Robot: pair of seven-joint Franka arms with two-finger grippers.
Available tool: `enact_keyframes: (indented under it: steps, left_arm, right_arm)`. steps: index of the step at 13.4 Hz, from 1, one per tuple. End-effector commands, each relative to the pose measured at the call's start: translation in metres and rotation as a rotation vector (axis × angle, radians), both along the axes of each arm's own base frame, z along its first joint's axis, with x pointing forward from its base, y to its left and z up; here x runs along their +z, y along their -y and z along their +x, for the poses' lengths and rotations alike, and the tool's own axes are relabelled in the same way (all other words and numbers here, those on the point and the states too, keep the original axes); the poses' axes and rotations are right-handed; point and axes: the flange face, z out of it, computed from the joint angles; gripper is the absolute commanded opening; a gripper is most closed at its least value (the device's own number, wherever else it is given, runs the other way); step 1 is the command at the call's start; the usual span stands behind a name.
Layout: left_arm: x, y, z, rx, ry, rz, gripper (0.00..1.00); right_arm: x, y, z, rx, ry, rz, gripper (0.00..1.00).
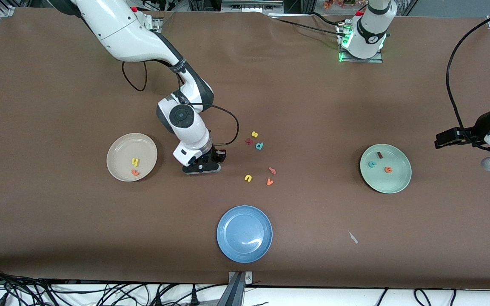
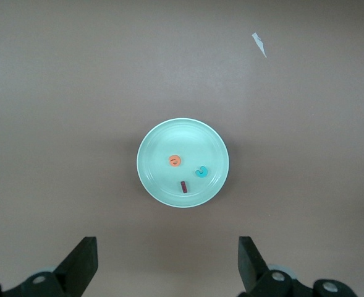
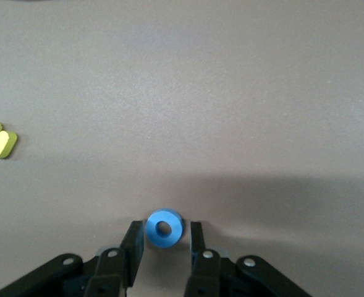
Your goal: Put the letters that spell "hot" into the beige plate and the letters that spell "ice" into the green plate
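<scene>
Right tool closes on the blue foam ring-shaped o on the brown bench; left tool waits open, green plate at twelve o'clock.

We see the round cream-beige plate holding a yellow foam h and orange foam t. Beside it, toward the left arm's end, lies a blue foam ring o. The pale mint-green plate holds a dark red bar i, teal c and orange e.

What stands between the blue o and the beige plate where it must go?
Nothing visible. The right pincer brackets the blue o, and only bare table lies between it and the beige plate, toward the right arm's end.
</scene>
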Motion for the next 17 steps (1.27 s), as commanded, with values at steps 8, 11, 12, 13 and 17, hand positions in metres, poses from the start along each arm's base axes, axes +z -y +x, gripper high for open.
enact_keyframes:
  steps: [8,11,12,13,17]
  left_arm:
    - [0.000,-0.003,-0.002,-0.005,0.005,0.020,1.00]
    - [0.000,-0.004,-0.002,-0.004,0.005,0.020,1.00]
    - [0.000,-0.004,-0.002,-0.004,0.003,0.020,1.00]
    - [-0.001,-0.004,-0.002,-0.004,0.003,0.020,1.00]
    - [0.000,-0.005,-0.002,-0.002,0.003,0.020,1.00]
  right_arm:
    - [-0.011,-0.005,0.001,0.017,0.016,0.007,0.15]
    - [-0.008,-0.003,0.003,0.020,0.022,0.004,0.02]
    - [-0.007,-0.002,0.004,0.022,0.025,0.003,0.02]
    - [-0.002,0.000,0.007,0.020,0.033,0.005,0.02]
    - [0.035,0.033,0.010,0.035,-0.002,-0.053,0.02]
